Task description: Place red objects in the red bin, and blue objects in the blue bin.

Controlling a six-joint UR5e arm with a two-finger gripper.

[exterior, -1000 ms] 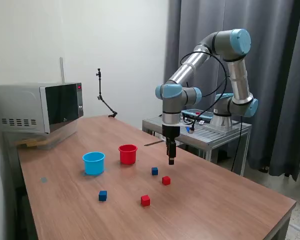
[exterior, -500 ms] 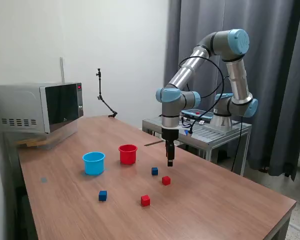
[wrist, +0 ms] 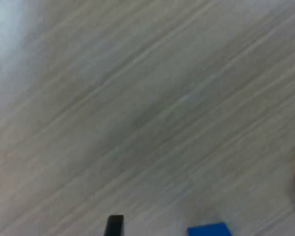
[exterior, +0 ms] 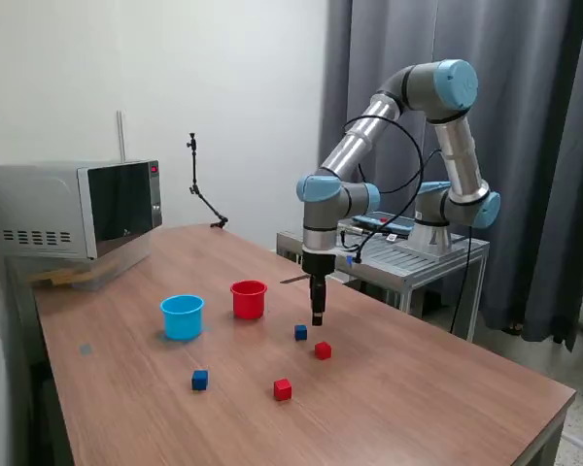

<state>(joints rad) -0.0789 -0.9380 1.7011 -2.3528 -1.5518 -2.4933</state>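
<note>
Wooden surface (exterior: 418, 388), long, running away toward a white wall. Near the middle, side by side but apart: light blue cup (exterior: 183, 316) toward the exterior view's left, red cup (exterior: 249, 299) just to its right, both upright and open at the top. Closer to the near edge, four small cubes scattered, none touching another. Blue cube (exterior: 300, 332) nearest the red cup, with a red cube (exterior: 323, 350) just beside it toward the exterior view's right. Second red cube (exterior: 283, 389) nearer the front edge; second blue cube (exterior: 199, 380) off toward the exterior view's left, in front of the light blue cup.

Gripper (exterior: 318, 316) pointing straight down, hanging above the surface just behind and slightly to the right of the blue cube by the red cup, touching nothing and carrying nothing. In the exterior view, fingers seen as one narrow dark shape, gap not readable. In the wrist view, blurred wood grain, two dark fingertips (wrist: 114, 225) at the frame edge, wide apart, the top of a blue cube (wrist: 209, 229) between them, a sliver of red at the far edge. Spread or pressed together: spread.

At the far left corner of the surface, a microwave (exterior: 73, 209), door closed.
</note>
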